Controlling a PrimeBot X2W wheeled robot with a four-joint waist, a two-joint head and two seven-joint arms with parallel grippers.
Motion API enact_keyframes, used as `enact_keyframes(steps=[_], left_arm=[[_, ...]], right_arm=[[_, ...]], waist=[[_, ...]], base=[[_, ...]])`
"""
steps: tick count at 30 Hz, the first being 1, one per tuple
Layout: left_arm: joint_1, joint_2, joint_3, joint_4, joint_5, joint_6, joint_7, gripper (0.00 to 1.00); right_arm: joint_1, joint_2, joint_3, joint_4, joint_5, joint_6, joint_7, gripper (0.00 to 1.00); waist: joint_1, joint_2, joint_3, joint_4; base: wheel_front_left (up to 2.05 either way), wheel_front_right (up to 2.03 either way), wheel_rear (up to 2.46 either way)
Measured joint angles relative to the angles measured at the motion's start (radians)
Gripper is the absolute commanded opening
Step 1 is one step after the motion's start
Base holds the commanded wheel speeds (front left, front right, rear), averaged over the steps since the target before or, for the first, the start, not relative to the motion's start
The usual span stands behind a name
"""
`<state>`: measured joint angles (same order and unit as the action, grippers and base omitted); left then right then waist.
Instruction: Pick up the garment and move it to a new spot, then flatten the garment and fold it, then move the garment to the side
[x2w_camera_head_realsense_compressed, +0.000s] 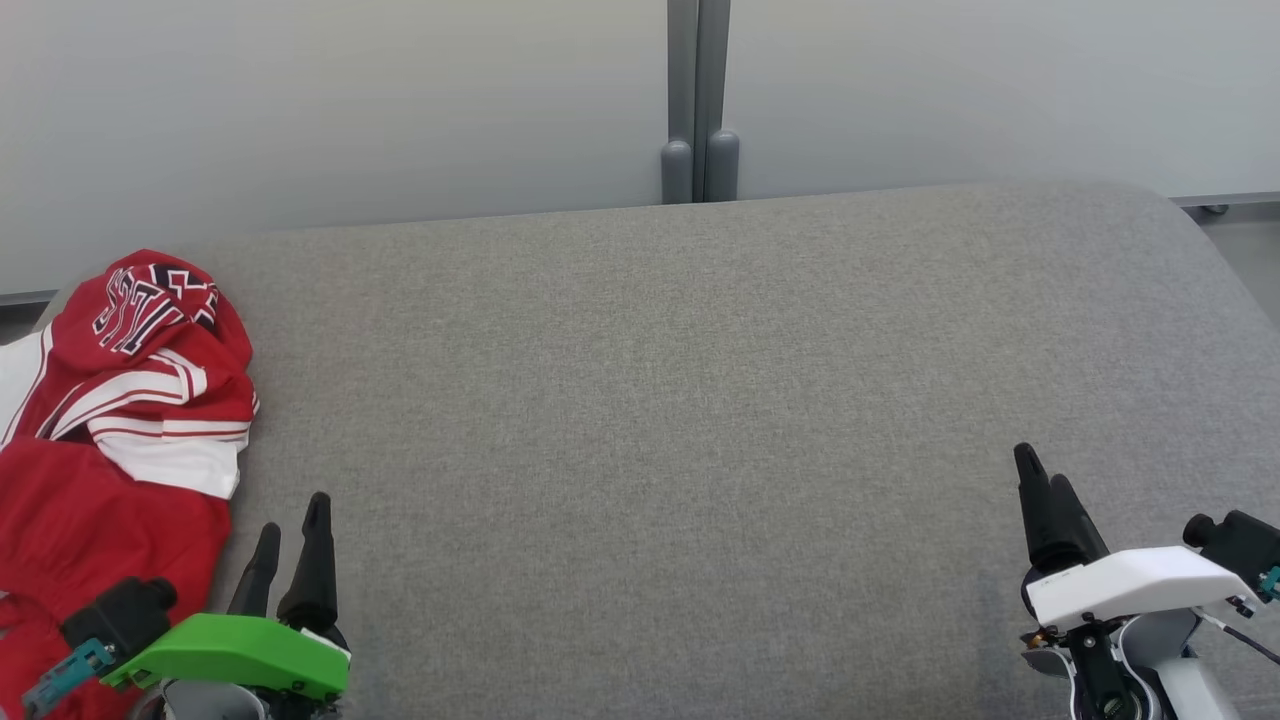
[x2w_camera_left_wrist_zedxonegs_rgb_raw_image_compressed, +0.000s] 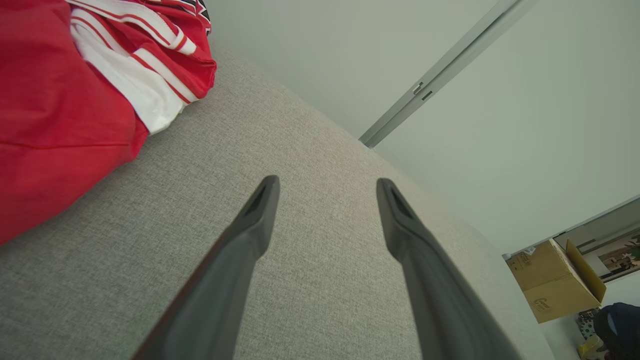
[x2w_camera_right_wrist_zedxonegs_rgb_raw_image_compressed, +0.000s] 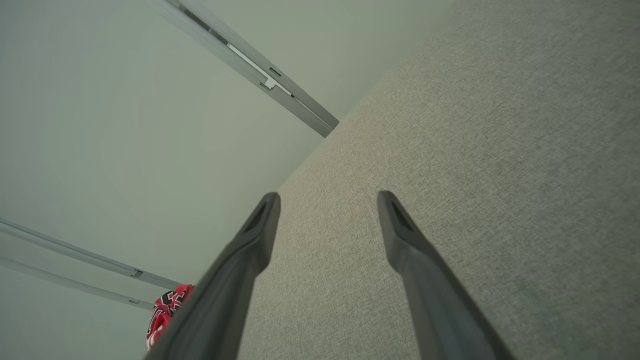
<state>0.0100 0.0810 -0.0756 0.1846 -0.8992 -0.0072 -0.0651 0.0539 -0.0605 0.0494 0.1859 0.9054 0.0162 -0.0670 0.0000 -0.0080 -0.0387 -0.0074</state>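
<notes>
Lying bunched at the left end of the grey fabric surface (x2w_camera_head_realsense_compressed: 650, 400), the garment (x2w_camera_head_realsense_compressed: 120, 400) is a red piece with white stripes and dark lettering on its top fold, crumpled into a heap rather than spread out. On my head feed its lower part runs off the left and bottom edges of the picture. My left gripper (x2w_camera_head_realsense_compressed: 293, 515) sits just beside that heap, to its right, with the green cover (x2w_camera_head_realsense_compressed: 235, 650) of the wrist low in the corner. Through the left wrist camera I see the garment (x2w_camera_left_wrist_zedxonegs_rgb_raw_image_compressed: 60, 100) filling the upper left, near the left gripper (x2w_camera_left_wrist_zedxonegs_rgb_raw_image_compressed: 327, 184) but apart from it. The two dark fingers are spread with a plain gap between them and bare grey cloth showing through, so they hold nothing. My right gripper (x2w_camera_head_realsense_compressed: 1043, 470) is well apart from all this, near the right end of the surface under its white cover (x2w_camera_head_realsense_compressed: 1130, 585). From the head the fingers look nearly overlapped (an effect of the angle, I think), yet the right wrist camera shows the right gripper (x2w_camera_right_wrist_zedxonegs_rgb_raw_image_compressed: 328, 197) parted about as far as the left and empty, with a small red scrap of the garment (x2w_camera_right_wrist_zedxonegs_rgb_raw_image_compressed: 167, 305) far off at the lower left. Behind the surface stands a pale wall (x2w_camera_head_realsense_compressed: 350, 100) split by a grey post (x2w_camera_head_realsense_compressed: 698, 100). A cardboard box (x2w_camera_left_wrist_zedxonegs_rgb_raw_image_compressed: 555, 280) sits beyond the surface's far edge in the left wrist feed.
</notes>
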Motion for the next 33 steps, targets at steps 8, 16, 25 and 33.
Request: enact_keyframes(steps=[8, 16, 25, 33], left_arm=[[0.032, 0.0, -0.021, -0.001, 0.125, 0.021, -0.033, 1.0], [0.05, -0.001, -0.024, -0.005, 0.228, 0.043, -0.06, 1.0], [0.06, -0.001, -0.032, -0.013, 0.329, 0.054, -0.086, 1.0], [0.073, -0.002, -0.034, -0.036, 0.43, 0.074, -0.111, 1.0]], right_arm=[[0.022, -0.001, 0.034, -0.012, -0.125, -0.017, -0.028, 1.0], [0.026, -0.003, 0.061, -0.035, -0.235, -0.027, -0.056, 1.0], [0.038, -0.006, 0.089, -0.056, -0.341, -0.036, -0.083, 1.0], [0.044, -0.011, 0.11, -0.077, -0.446, -0.046, -0.109, 1.0]], waist=[[0.0, 0.0, -0.011, -0.004], [0.0, 0.0, -0.019, -0.007], [0.0, 0.0, -0.028, -0.01], [0.0, 0.0, -0.034, -0.011]], base=[[0.0, 0.0, 0.0], [0.0, 0.0, 0.0], [0.0, 0.0, 0.0], [0.0, 0.0, 0.0]])
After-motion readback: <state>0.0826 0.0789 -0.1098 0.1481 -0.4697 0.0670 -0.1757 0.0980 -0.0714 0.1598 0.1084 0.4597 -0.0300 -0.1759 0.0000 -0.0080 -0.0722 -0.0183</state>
